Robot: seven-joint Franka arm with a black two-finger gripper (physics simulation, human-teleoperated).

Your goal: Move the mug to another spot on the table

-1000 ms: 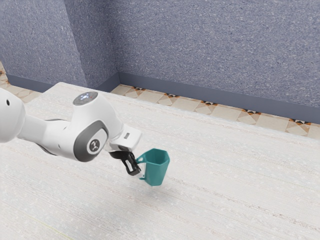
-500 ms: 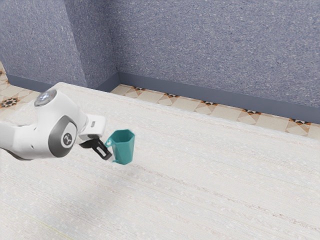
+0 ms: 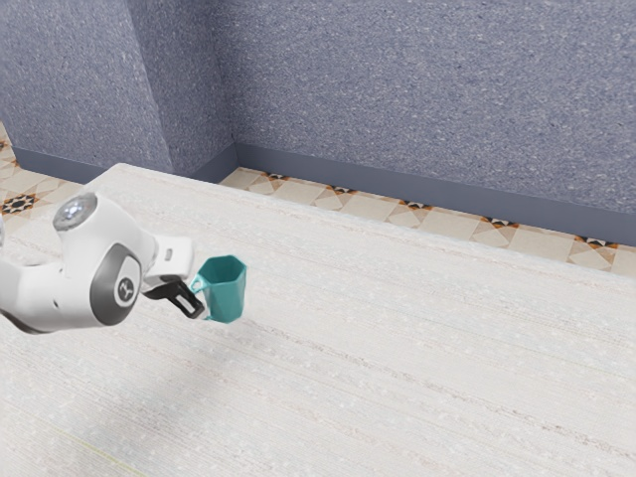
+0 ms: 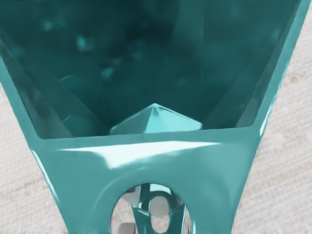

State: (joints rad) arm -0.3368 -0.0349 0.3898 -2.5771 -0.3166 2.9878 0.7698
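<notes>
Exterior view: my gripper (image 3: pixel 195 301) is nearly closed, its two black fingers (image 3: pixel 179 296) pinching the handle (image 3: pixel 198 283) of the teal mug (image 3: pixel 225 290) from both sides. The mug sits just beyond my fingertips, mouth up and close to upright, over the part of the table (image 3: pixel 417 348) toward the exterior view's left. I cannot tell whether its base touches the tabletop or hangs just above it. My white arm (image 3: pixel 89 283) comes in from the exterior view's left, lying low over the table, with the hand held roughly level and pointing toward the exterior view's right. Behind the table a strip of patterned floor (image 3: pixel 447 219) runs along the foot of a grey-blue wall (image 3: pixel 397 89). From the wrist view I look down into the mug (image 4: pixel 156 63): its faceted inner walls narrow toward the bottom, and the handle (image 4: pixel 92 190) arches out from the near rim directly under my hand, with pale table (image 4: pixel 287 161) to either side.
</notes>
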